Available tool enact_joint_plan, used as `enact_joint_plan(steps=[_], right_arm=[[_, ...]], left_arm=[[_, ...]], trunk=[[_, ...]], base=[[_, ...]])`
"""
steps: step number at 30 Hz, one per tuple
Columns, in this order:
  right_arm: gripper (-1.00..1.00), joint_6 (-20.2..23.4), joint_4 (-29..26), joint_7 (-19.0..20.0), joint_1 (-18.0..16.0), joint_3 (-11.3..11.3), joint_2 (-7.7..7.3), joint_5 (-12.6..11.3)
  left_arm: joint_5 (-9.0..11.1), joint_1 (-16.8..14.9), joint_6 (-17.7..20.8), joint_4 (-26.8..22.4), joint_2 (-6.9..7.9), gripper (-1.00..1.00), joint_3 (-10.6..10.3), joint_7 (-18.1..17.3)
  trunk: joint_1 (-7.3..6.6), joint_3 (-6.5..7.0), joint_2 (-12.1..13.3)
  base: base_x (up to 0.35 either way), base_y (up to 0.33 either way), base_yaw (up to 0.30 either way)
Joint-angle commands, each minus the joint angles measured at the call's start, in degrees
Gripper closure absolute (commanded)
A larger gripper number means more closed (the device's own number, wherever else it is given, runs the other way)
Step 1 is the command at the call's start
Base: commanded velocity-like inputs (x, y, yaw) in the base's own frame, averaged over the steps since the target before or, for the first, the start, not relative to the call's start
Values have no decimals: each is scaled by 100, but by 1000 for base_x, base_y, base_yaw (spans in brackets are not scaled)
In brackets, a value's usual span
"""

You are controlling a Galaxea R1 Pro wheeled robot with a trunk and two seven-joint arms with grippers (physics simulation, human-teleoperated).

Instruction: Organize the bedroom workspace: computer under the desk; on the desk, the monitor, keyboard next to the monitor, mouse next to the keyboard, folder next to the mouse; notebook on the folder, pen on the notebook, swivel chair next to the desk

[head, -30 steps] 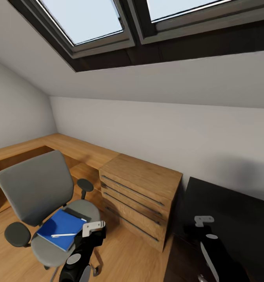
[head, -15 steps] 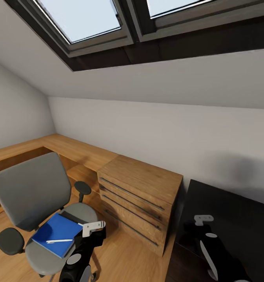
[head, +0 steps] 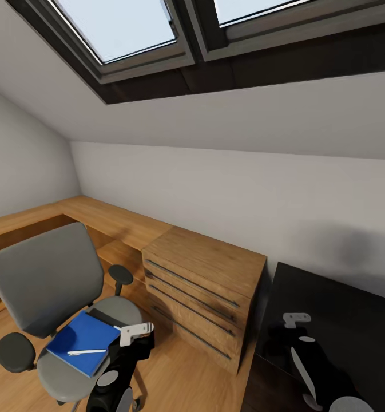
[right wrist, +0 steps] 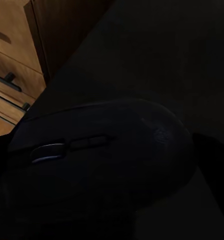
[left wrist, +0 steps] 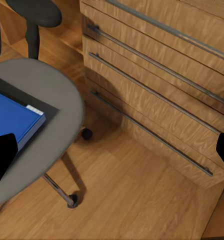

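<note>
our left gripper (head: pixel 136 332) hangs open beside the folder (head: pixel 80 342) at seven o'clock; our right gripper (head: pixel 295 321) clasps the mouse (right wrist: pixel 99 152).

Right arm (head: pixel 318 372) a touch lower over the desk (head: pixel 352 320) than before.

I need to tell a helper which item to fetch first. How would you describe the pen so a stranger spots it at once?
Find the grey swivel chair left of the wooden drawer chest. On its seat lies a bright blue folder. The pen is the thin white stick lying on that blue cover, unlike the dark notebook tucked behind.
</note>
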Motion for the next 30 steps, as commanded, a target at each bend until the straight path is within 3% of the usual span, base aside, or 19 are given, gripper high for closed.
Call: enact_joint_plan(steps=[1, 8, 9, 27, 29, 30], right_arm=[[100, 36, -7, 1, -5, -4, 0, 48], [100, 39, -3, 1, -8, -4, -1, 48], [-100, 40, -2, 1, -9, -4, -2, 48], [-100, 33, -59, 10, -9, -9, -24, 43], [-100, 33, -190, 14, -9, -15, -26, 37], [-100, 57, -517, 13, -3, -43, -21, 34]], left_arm=[[59, -4, 16, -7, 2, -100, -10, 51], [65, -5, 7, -33, 5, -100, -10, 58], [66, -4, 6, -36, 5, -100, -10, 58], [59, -4, 6, -43, 11, -100, -10, 58], [58, -4, 6, -43, 11, -100, -10, 58], [58, -4, 6, -43, 11, -100, -10, 58]], trunk=[[1, -8, -5], [1, -8, -5], [1, -8, -5], [1, -8, -5], [1, -8, -5], [1, -8, -5]], base=[[0, 0, 0], [0, 0, 0], [0, 0, 0], [0, 0, 0], [0, 0, 0], [0, 0, 0]])
